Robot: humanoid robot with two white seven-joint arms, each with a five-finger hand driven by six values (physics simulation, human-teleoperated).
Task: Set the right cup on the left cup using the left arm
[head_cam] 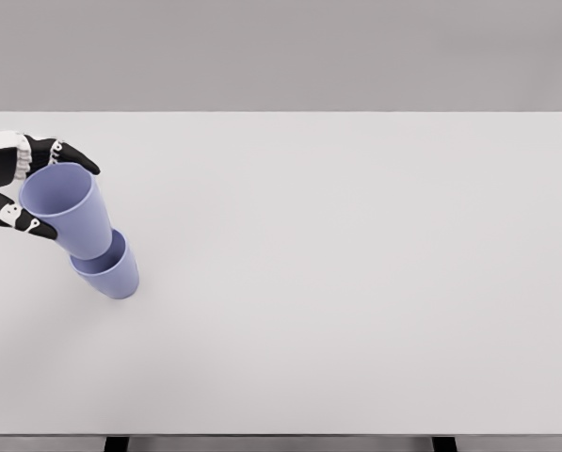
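Two cups at frame left; my left hand (pixel 22 188) pinches the upper cup (pixel 66 209), tilted, base just above the lower cup (pixel 109 271) on the table (pixel 356 282); releasing crooked could tip both.

Left robot hand (pixel 26 188) at 9 o'clock: glossy black fingers (pixel 78 158) with white segments near the knuckles, small white plates with dark dots on the lower fingers. White wrist and forearm at the frame edge, black palm section.
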